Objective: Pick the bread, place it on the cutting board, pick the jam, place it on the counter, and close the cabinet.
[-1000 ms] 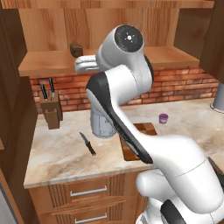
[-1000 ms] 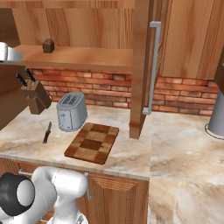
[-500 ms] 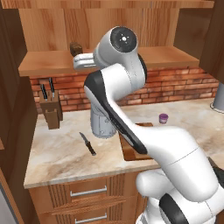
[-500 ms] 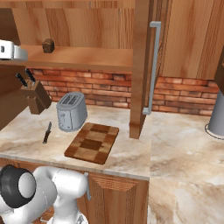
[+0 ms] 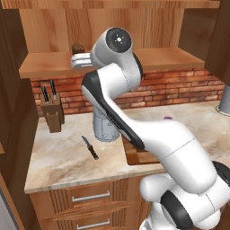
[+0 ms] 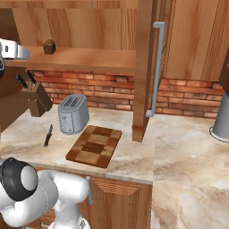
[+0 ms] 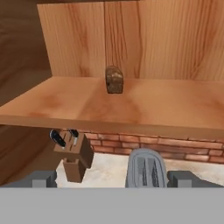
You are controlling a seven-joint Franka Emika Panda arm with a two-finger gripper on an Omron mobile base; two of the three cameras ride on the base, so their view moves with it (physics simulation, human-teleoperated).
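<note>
The bread (image 7: 114, 79), a small dark brown chunk, sits at the back of the open cabinet's lower shelf (image 6: 89, 58); it also shows as bread (image 5: 77, 47) and bread (image 6: 49, 46). My gripper (image 5: 78, 59) hovers at the shelf's front edge, level with the loaf and short of it, open with nothing between its fingertips (image 7: 39, 178). The patchwork cutting board (image 6: 95, 145) lies on the counter (image 6: 188, 152) below. A sliver of the purple jam (image 5: 167, 118) peeks out behind my arm on the counter. The cabinet door (image 6: 144, 89) stands open, edge-on, with its grey handle.
A silver toaster (image 6: 73, 113) stands left of the board, under the shelf. A wooden knife block (image 6: 36, 96) sits by the brick wall, and a loose knife (image 6: 48, 135) lies in front of it. A grey vessel (image 6: 221, 118) stands far right.
The hand has edged slightly up and in toward the shelf. The jaws stay open and the objects have not moved.
</note>
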